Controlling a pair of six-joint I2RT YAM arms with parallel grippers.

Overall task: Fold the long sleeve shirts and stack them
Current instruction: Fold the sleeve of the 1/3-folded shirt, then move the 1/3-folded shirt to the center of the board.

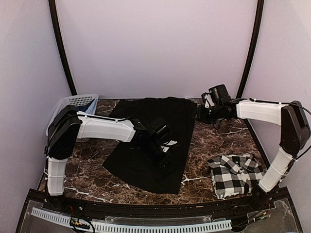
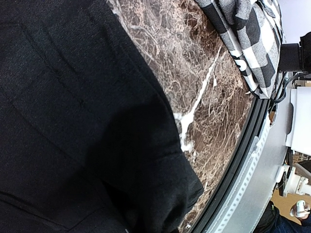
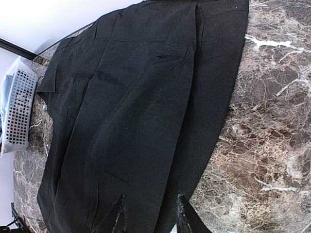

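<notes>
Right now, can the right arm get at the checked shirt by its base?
Probably yes. The checked shirt lies uncovered with nothing on it. The right arm's fingers are out at the black shirt's far edge, so the arm must fold back close to its own base.

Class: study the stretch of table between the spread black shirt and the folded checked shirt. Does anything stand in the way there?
Nothing visible does. Only bare marble table separates the black shirt from the checked shirt at the near right; the white basket sits off at the far left corner.
</notes>
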